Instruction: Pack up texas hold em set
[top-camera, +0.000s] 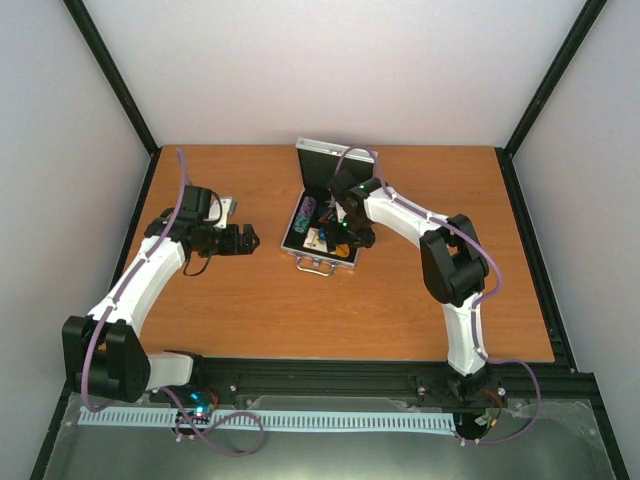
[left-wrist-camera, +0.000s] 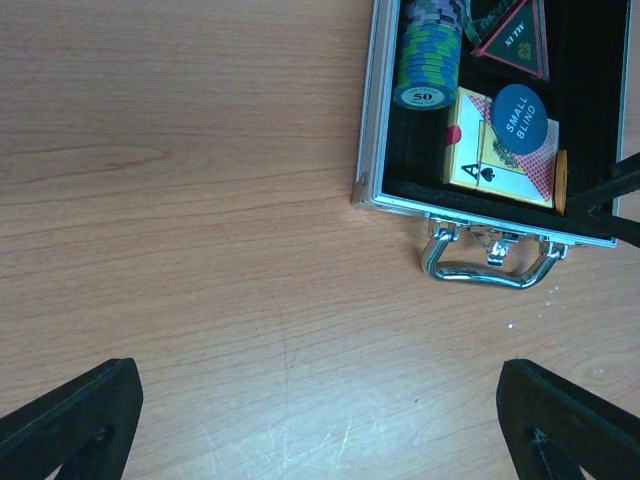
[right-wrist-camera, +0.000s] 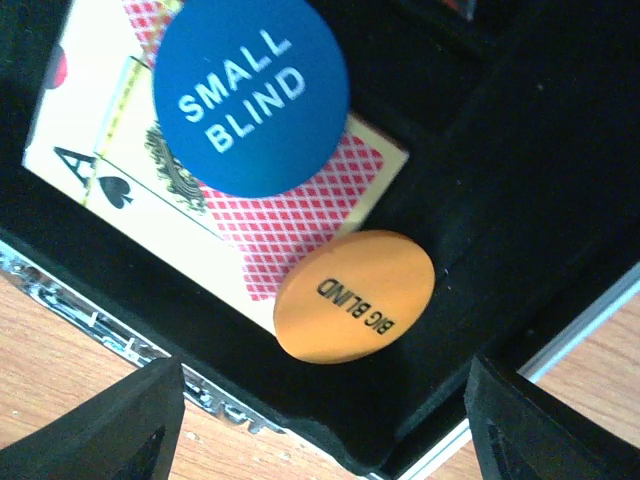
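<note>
Mid-table, lid raised: small silver aluminium case, black-lined, chrome handle on its near side. Contents were a striped chip stack, a red-backed card deck, a blue SMALL BLIND button lying on the deck, an orange BIG BLIND button against the deck's edge, and a triangular button. Judged rigid and light — discs smooth, likely slippery, best pinched across the rim; case best taken by handle or lid. Right gripper hung over the orange button, jaws apart and empty; left gripper gaped over the table.

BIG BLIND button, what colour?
BIG BLIND button: orange with black lettering; the right wrist view shows it best.
</note>
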